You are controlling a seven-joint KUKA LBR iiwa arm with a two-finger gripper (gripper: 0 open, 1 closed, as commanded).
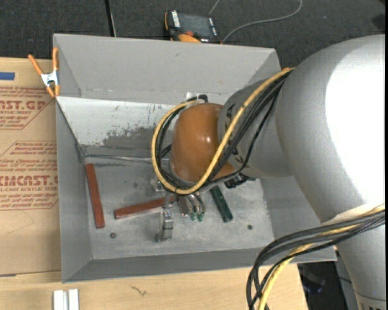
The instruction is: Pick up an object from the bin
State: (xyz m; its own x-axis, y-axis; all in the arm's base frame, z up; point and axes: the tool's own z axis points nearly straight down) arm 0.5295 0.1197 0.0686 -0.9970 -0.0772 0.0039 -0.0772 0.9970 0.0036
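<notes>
Down on the floor of the bin [71, 192], the gripper [166, 219] sits at one end of a reddish-brown stick [137, 210]; open or closed, one cannot tell, nothing visibly lifted, the pick left to do

One cam, up high, looking down into the bin [68, 192].
Tilted a bit off vertical, so the far wall shows up top and the near rim sits low; fairly close in, left rim to near rim all in frame, w/ the arm [336, 121] looming big from the right.
</notes>
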